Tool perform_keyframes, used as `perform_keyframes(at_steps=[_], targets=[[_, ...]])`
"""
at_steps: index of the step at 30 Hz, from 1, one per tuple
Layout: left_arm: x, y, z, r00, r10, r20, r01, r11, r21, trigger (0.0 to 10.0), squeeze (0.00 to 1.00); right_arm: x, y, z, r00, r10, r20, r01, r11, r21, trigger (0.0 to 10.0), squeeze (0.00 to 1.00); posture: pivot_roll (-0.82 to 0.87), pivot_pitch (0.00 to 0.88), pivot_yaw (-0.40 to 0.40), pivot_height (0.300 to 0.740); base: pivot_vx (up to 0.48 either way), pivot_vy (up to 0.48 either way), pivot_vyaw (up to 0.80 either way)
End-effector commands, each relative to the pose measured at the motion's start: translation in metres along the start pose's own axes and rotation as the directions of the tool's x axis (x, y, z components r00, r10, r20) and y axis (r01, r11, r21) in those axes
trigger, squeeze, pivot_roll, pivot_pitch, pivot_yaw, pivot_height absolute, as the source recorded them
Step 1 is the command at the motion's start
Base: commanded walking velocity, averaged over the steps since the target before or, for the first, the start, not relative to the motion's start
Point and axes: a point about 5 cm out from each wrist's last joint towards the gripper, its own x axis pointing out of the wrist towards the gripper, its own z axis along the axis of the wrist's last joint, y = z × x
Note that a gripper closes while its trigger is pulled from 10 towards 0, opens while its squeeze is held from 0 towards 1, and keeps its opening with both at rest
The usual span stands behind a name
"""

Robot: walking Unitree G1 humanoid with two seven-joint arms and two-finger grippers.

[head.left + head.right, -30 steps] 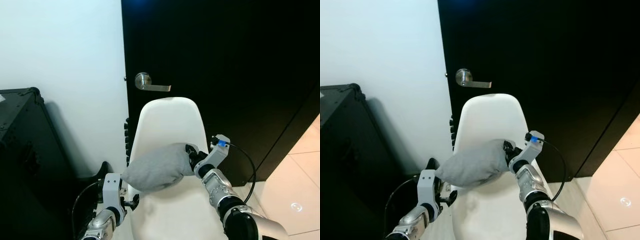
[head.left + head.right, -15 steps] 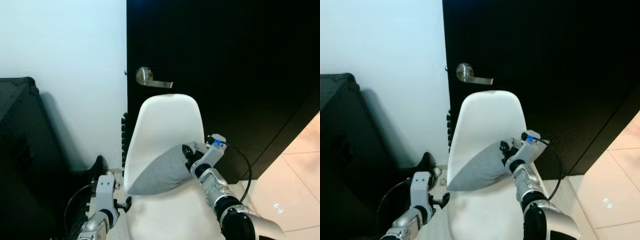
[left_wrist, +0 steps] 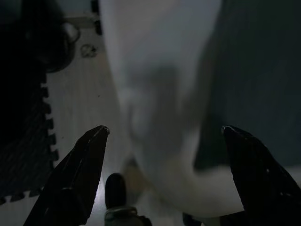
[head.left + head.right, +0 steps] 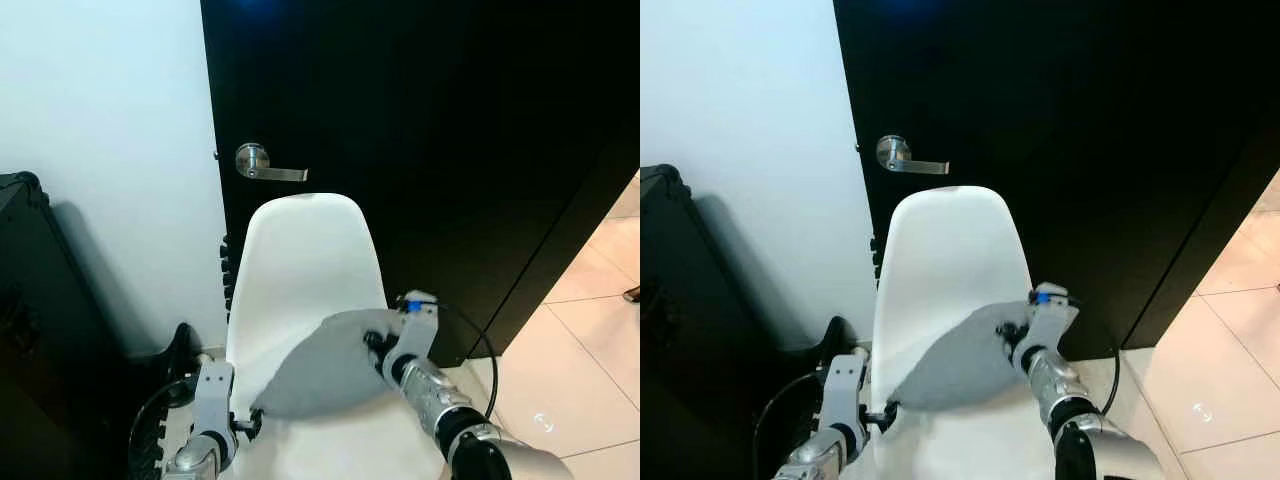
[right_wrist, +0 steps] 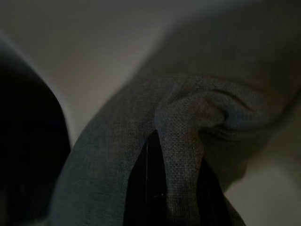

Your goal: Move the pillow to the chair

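Observation:
A grey pillow (image 4: 320, 368) lies slanted on the seat of a white shell chair (image 4: 300, 250), its low end toward the seat's left front edge. My right gripper (image 4: 377, 346) is shut on a fold of the pillow's face; in the right wrist view the grey fabric (image 5: 188, 122) is bunched between the black fingers (image 5: 149, 188). My left gripper (image 4: 880, 412) sits low by the chair's left edge, just beside the pillow's low corner. In the left wrist view it stands open (image 3: 164, 129), with the white chair (image 3: 155, 70) ahead between its fingers.
A black door with a silver lever handle (image 4: 262, 166) stands close behind the chair. On the left are a white wall and a tall black case (image 4: 30, 300). Dark foam matting (image 3: 23, 141) lies on the floor at left, pale tiles (image 4: 580, 380) at right.
The camera has shifted. The pillow has come down from mid-air onto the chair seat, still pinched by the right gripper. The left gripper has dropped from under it to the chair's left edge.

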Motion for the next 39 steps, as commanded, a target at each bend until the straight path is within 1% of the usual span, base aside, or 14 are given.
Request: perform_keyframes(at_steps=[1,3,4,7,9,14,19,23,26,32,36,39], targets=[[-0.002,0.003,-0.007,0.999,0.013,-0.035,-0.013,1.000,0.019,10.0,0.00,-0.001,-0.003,-0.004,0.999,-0.036,-0.037,0.035,0.999,-0.016,10.0,0.00,0.14,0.000,-0.068,0.724,0.000,0.000,0.00],[-0.003,0.003,-0.010,0.999,0.022,-0.050,-0.020,0.999,0.033,10.0,0.00,-0.002,-0.006,-0.013,0.994,-0.060,-0.087,0.057,0.998,-0.038,10.0,0.00,0.14,0.000,-0.069,0.724,0.000,0.000,0.00],[-0.003,0.003,-0.010,0.999,0.022,-0.050,-0.020,0.999,0.033,10.0,0.00,-0.002,-0.006,-0.013,0.994,-0.060,-0.087,0.057,0.998,-0.038,10.0,0.00,0.14,0.000,-0.069,0.724,0.000,0.000,0.00],[-0.004,0.004,-0.014,0.997,0.031,-0.065,-0.028,0.999,0.044,10.0,0.00,-0.002,-0.005,-0.021,0.989,-0.063,-0.131,0.054,0.996,-0.070,10.0,0.00,0.14,0.000,-0.068,0.724,0.000,0.000,0.00],[-0.004,0.005,-0.015,0.997,0.040,-0.070,-0.037,0.998,0.043,10.0,0.00,-0.002,-0.004,-0.022,0.989,-0.064,-0.132,0.054,0.996,-0.073,10.0,0.00,0.14,0.000,-0.070,0.724,0.000,0.000,0.00],[-0.005,0.006,-0.017,0.996,0.048,-0.075,-0.045,0.998,0.036,10.0,0.00,-0.001,0.001,-0.021,0.993,-0.038,-0.108,0.035,0.999,-0.031,10.0,0.00,0.14,0.000,-0.073,0.724,0.000,0.000,0.00],[-0.006,0.007,-0.020,0.995,0.054,-0.087,-0.052,0.998,0.034,10.0,0.00,-0.001,0.000,-0.023,0.992,-0.046,-0.115,0.041,0.998,-0.043,10.0,0.00,0.14,0.000,-0.075,0.724,0.000,0.000,0.00],[-0.007,0.008,-0.024,0.992,0.048,-0.119,-0.044,0.999,0.032,10.0,0.00,-0.002,-0.001,-0.024,0.992,-0.057,-0.116,0.052,0.997,-0.052,10.0,0.00,0.14,0.000,-0.076,0.724,-0.422,0.000,0.00],[-0.007,0.008,-0.023,0.993,0.047,-0.107,-0.044,0.999,0.031,10.0,0.00,-0.001,-0.002,-0.023,0.992,-0.059,-0.112,0.053,0.997,-0.054,10.0,0.00,0.14,0.000,-0.077,0.724,-0.405,0.000,0.00],[-0.006,0.008,-0.022,0.994,0.051,-0.097,-0.048,0.998,0.034,10.0,0.00,-0.001,-0.002,-0.020,0.993,-0.059,-0.104,0.053,0.997,-0.059,10.0,0.00,0.14,0.000,-0.078,0.724,0.000,0.000,0.00],[-0.006,0.006,-0.021,0.994,0.049,-0.099,-0.043,0.998,0.054,10.0,0.00,-0.002,-0.003,-0.019,0.993,-0.060,-0.104,0.053,0.996,-0.069,10.0,0.00,0.14,0.000,-0.079,0.724,0.000,0.000,0.00],[-0.006,0.006,-0.023,0.991,0.058,-0.121,-0.054,0.998,0.036,10.0,0.00,-0.002,-0.002,-0.022,0.991,-0.059,-0.116,0.050,0.996,-0.080,10.0,0.00,0.14,0.000,-0.081,0.724,-0.194,0.000,0.00]])
